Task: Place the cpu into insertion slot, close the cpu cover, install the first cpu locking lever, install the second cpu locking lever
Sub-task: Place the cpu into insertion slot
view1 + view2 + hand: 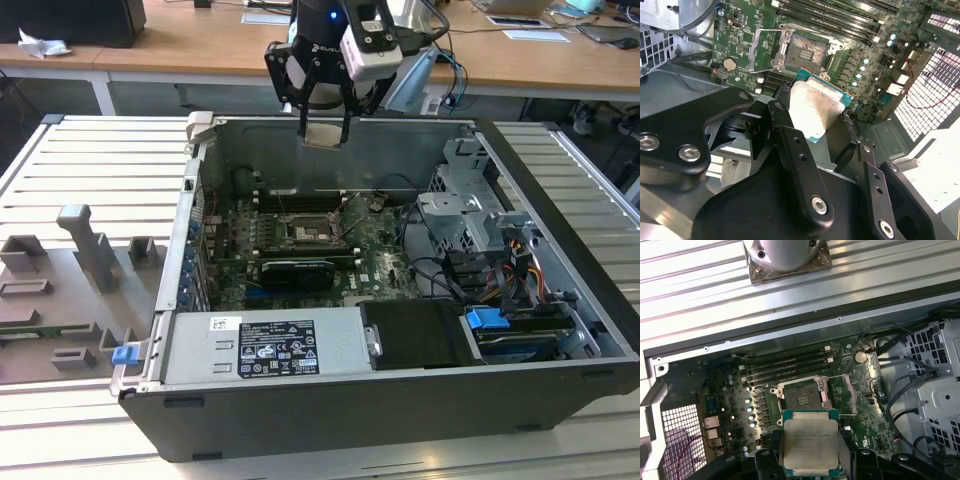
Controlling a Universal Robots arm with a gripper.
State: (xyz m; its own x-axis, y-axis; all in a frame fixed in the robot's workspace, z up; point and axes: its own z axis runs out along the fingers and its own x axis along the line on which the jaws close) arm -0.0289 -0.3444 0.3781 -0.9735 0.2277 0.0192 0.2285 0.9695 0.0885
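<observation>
My gripper [322, 132] hangs above the back wall of the open computer case [160, 340], shut on the cpu [322, 135]. The cpu [810, 442] is a pale silver-beige square on a green edge, pinched by two opposite sides between the black fingers [790, 135]. The insertion slot [305, 232] lies well below it on the green motherboard, its dark centre [807, 50] uncovered. The cpu cover [762, 47], a thin silvery frame, is swung open beside the slot [801, 396]. Thin metal levers stand up around the socket.
Long black memory slots [300, 200] run just behind the socket. A drive cage [470, 215] with cables fills the exterior view's right, and a power supply [265, 345] the front. A grey fixture [85, 250] sits outside the case on the left.
</observation>
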